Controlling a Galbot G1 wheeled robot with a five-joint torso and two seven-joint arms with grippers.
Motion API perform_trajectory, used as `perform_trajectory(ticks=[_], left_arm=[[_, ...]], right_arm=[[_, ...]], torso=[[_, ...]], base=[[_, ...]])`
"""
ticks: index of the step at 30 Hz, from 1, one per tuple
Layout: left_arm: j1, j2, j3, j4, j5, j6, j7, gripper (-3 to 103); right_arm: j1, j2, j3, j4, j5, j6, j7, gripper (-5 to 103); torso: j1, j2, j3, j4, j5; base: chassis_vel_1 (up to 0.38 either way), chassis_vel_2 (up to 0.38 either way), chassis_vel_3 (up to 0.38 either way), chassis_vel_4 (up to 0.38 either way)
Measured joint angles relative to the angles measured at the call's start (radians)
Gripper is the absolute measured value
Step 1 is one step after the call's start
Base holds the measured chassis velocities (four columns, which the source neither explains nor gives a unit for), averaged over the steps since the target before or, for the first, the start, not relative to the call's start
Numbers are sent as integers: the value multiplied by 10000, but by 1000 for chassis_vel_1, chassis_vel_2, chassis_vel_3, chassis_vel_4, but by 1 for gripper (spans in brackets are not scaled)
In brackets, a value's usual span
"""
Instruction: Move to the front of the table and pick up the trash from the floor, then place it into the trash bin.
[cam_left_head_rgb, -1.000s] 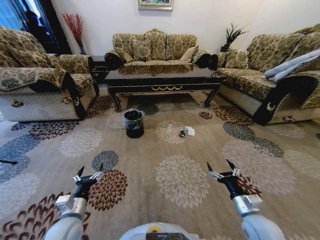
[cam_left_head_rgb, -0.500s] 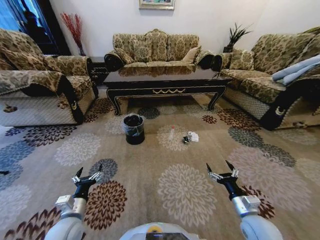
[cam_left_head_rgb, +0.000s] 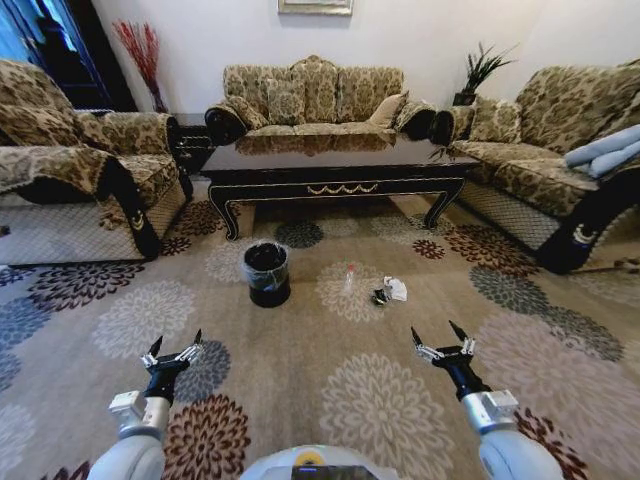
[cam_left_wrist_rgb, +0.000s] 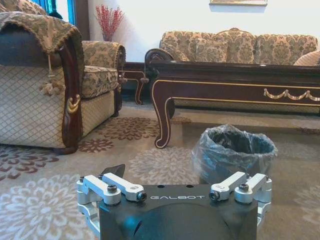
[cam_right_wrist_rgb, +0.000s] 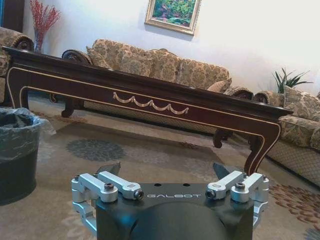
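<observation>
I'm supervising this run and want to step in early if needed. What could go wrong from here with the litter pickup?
1. The trash is several small scattered bits, so a grasp may take only some.
2. The slim bottle-like piece lies flat and could roll when touched.
3. The trash bin sits close beside the litter; a reaching arm might bump it. Both the left end effector and right end effector hover open, far short of it.

Both grippers: black pointed fingers (cam_left_head_rgb: 197, 337), silver screwed links, white "GALBOT" on black wrist block (cam_right_wrist_rgb: 175, 215); arms grey-white.
</observation>
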Motion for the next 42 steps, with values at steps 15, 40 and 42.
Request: perform_trajectory(ticks=[15, 40, 42], left_arm=[[79, 27, -115, 14, -143, -52, -6, 100], [-217, 232, -8, -28, -345, 751, -20, 100], [-438, 347, 112, -100, -512, 1225, -60, 100]], right_arm=[[-30, 25, -63, 60, -53, -67, 6, 100], [83, 275, -146, -79, -281, -12, 289, 100], [85, 330, -168, -122, -286, 48, 303, 100]], torso=[[0, 2, 2, 1, -1], [1, 3, 4, 1, 0], [0, 3, 2, 2, 0]], base=[[-183, 183, 190, -192], [-176, 173, 165, -178], [0, 0, 0, 0]])
